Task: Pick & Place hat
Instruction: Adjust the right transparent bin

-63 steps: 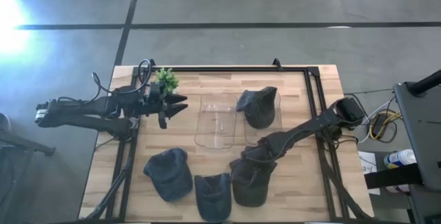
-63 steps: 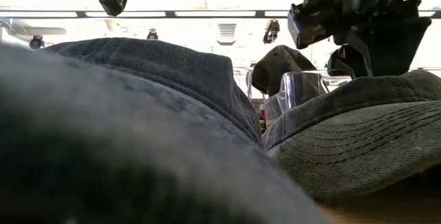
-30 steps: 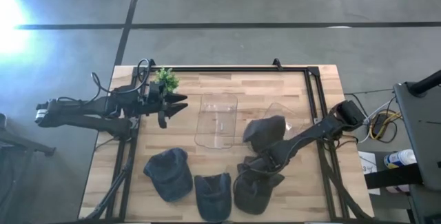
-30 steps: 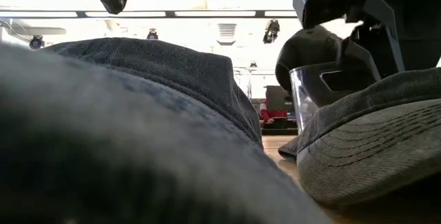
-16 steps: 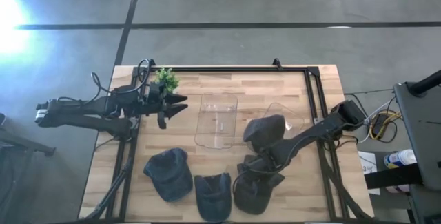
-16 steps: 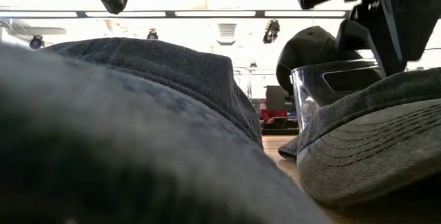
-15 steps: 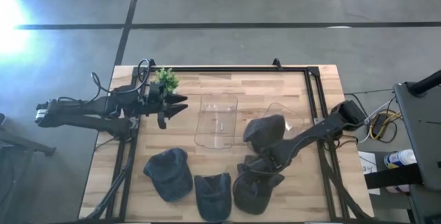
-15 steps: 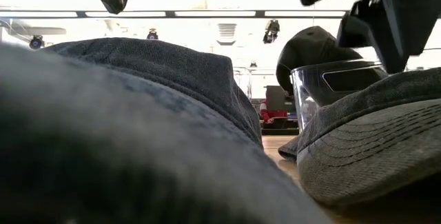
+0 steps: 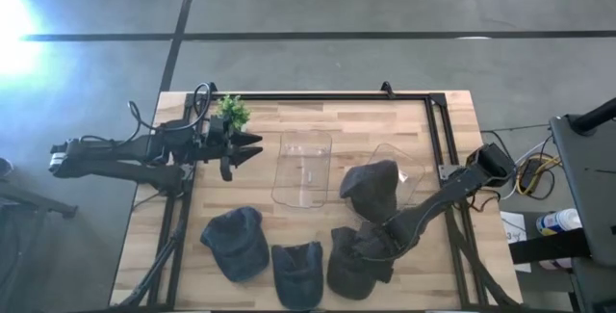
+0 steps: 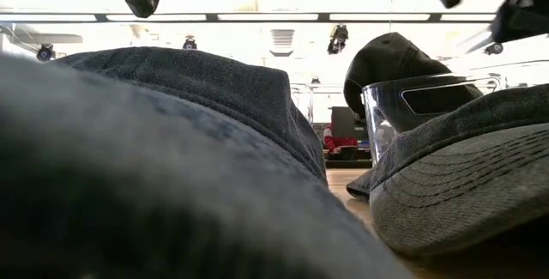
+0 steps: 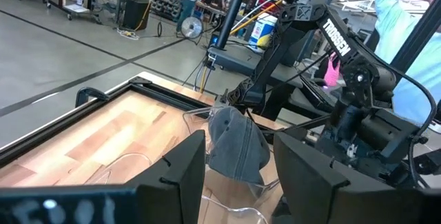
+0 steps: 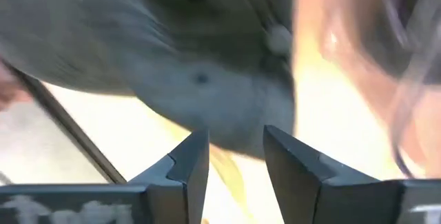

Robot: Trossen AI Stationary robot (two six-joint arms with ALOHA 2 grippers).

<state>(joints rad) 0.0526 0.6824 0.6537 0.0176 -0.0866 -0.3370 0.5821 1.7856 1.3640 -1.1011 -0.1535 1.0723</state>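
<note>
From above, I see a wooden counter [image 9: 308, 125] with a black frame around it. A dark grey hat [image 9: 371, 187] sits draped over a clear plastic container [image 9: 397, 164] at the counter's right middle. In my left wrist view the same hat [image 11: 236, 141] perches on the clear container [image 11: 234, 189], with my right arm rising behind it.

My right tool [image 9: 371, 246] is low over the front right of the counter, just in front of that hat and above another dark hat [image 9: 351, 263] lying flat there. It holds nothing; in my right wrist view its two fingers [image 12: 189, 158] stand apart with a gap between them, and blurred grey fabric fills the picture beyond them.

Two more dark hats lie along the front edge: one at the front left [image 9: 235, 243] and one at the front middle [image 9: 297, 273]. A second clear container [image 9: 304, 168] rests empty near the counter's centre.

My left tool [image 9: 245, 145] waits at the counter's left side, beside a small green plant [image 9: 231, 112]. Its fingers [image 11: 182, 165] are spread apart and carry nothing.

From counter height, hat fabric [image 10: 171, 167] close to the lens fills most of the picture, with the draped hat [image 10: 390, 60] on its container farther back.
</note>
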